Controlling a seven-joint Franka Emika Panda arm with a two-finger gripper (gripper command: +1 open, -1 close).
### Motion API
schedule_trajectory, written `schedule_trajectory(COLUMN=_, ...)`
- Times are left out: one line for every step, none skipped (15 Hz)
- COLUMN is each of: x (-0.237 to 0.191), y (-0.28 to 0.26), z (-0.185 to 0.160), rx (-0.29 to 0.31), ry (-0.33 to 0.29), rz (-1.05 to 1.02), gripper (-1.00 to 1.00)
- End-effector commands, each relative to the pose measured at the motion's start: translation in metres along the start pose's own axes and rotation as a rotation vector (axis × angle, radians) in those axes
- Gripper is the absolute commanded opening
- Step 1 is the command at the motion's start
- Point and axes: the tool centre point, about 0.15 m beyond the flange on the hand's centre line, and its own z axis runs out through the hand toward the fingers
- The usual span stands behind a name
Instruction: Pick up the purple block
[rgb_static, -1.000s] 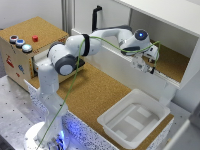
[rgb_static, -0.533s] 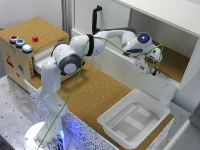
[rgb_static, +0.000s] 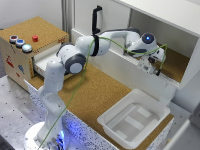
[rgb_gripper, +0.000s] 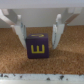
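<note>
Arm: white Franka arm (rgb_static: 75, 57) mounted at the table's near-left corner in the exterior view, reaching across the cork-topped table (rgb_static: 100, 92) into a white-walled shelf recess (rgb_static: 177, 67) at the far-right side.
Hand: the hand (rgb_static: 156, 67) is lowered inside the recess, pointing down at its cork floor; fine detail is blurred in the exterior view.
Hand state: spread wide in the wrist view, hand (rgb_gripper: 39, 36), one finger (rgb_gripper: 19, 31) on each side of the block; the fingers stand close beside it, but contact cannot be confirmed.
Purple block: the purple block (rgb_gripper: 36, 47) rests on the cork floor of the recess, between the fingertips, with a yellow letter-like mark on the face towards the camera. It is not discernible in the exterior view, being hidden behind the hand.
White tray: a white tray (rgb_static: 135, 120) sits at the table's near-right edge, well apart from the hand.
Wooden box: a wooden box (rgb_static: 22, 55) with coloured buttons on top stands at the table's far-left edge.
Cable: a green cable (rgb_static: 82, 80) runs along the arm from base to wrist.
</note>
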Motion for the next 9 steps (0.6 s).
schedule_trajectory(x=0.018, y=0.005, z=-0.031, rx=0.016, ry=-0.054, rz=-0.029, gripper=-1.0)
schedule_trajectory(x=0.014, y=0.004, z=-0.041, rx=0.009, ry=-0.044, rz=-0.024, gripper=-1.0)
schedule_trajectory(x=0.011, y=0.005, z=-0.049, rx=0.014, ry=-0.042, rz=-0.011, gripper=-1.0)
schedule_trajectory(x=0.009, y=0.004, z=-0.06, rx=0.015, ry=-0.032, rz=-0.011, gripper=-1.0)
schedule_trajectory(x=0.008, y=0.002, z=-0.074, rx=0.006, ry=-0.013, rz=-0.017, gripper=-1.0)
schedule_trajectory(x=0.006, y=-0.001, z=-0.086, rx=0.013, ry=-0.002, rz=-0.031, gripper=-1.0)
schedule_trajectory(x=0.005, y=-0.003, z=-0.096, rx=0.012, ry=0.005, rz=-0.046, gripper=-1.0)
schedule_trajectory(x=0.001, y=-0.005, z=-0.106, rx=0.024, ry=0.005, rz=-0.061, gripper=-1.0)
schedule_trajectory(x=-0.005, y=-0.006, z=-0.112, rx=0.036, ry=-0.002, rz=-0.078, gripper=-1.0)
